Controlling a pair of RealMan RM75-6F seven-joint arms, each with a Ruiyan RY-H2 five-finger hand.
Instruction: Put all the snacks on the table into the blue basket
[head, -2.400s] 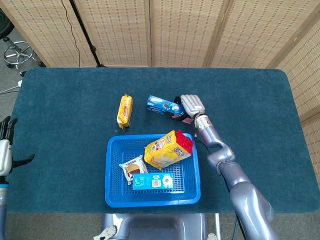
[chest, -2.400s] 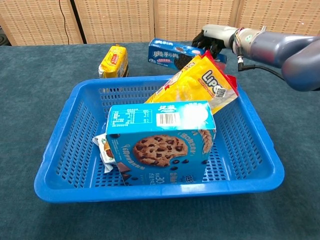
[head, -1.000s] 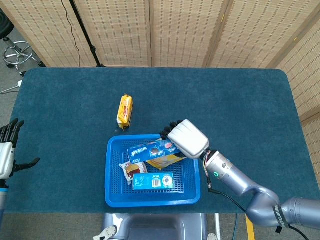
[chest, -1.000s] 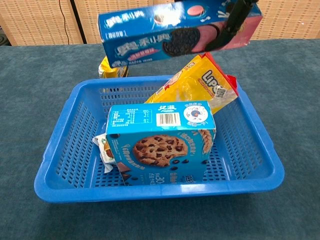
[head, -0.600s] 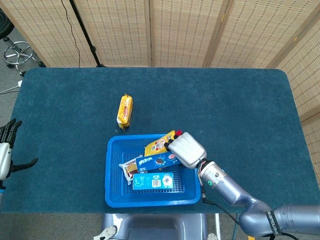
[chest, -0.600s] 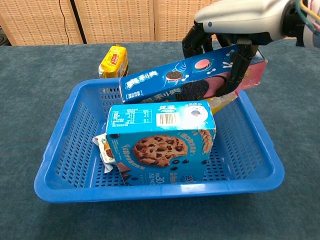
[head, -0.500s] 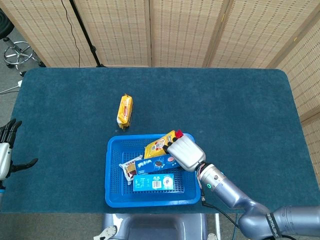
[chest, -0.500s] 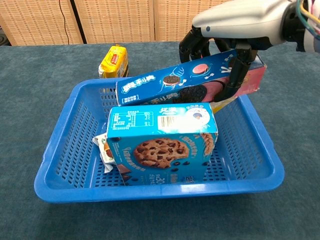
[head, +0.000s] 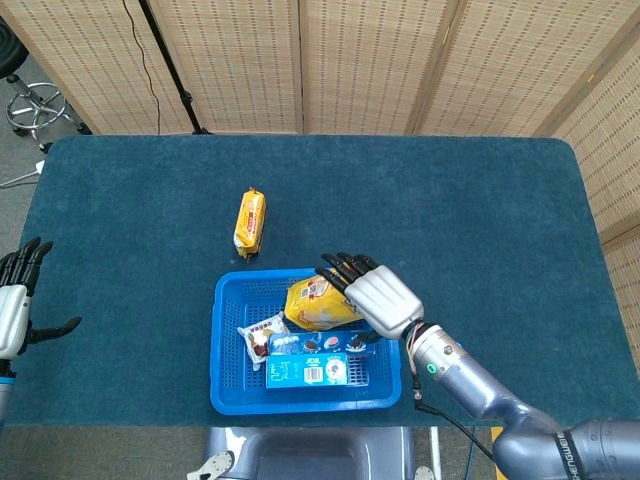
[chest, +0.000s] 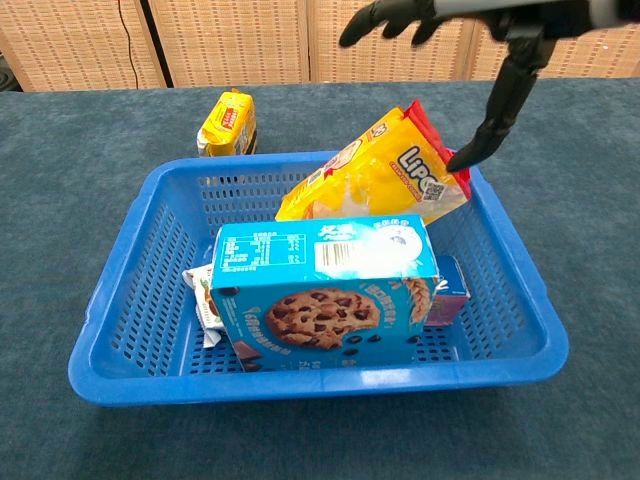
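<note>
The sandwich-biscuit box (head: 318, 343) had dropped into the blue basket (head: 228, 393); the right hand (head: 375, 295) hovered spread, empty. Next, probably the yellow packet (head: 250, 221) on the bench (head: 480, 210).

Blue basket (head: 228, 380) holds four snacks: yellow chip bag (head: 315, 303) leaning against its far right wall; blue cookie box (chest: 322, 290) upright near its front wall; blue sandwich-cookie box (head: 312, 343) lying just behind that; small white packet (head: 258, 331) at basket's left. Yellow snack pack (head: 250, 221) lies on the table beyond the basket's far left corner, apart from it.
</note>
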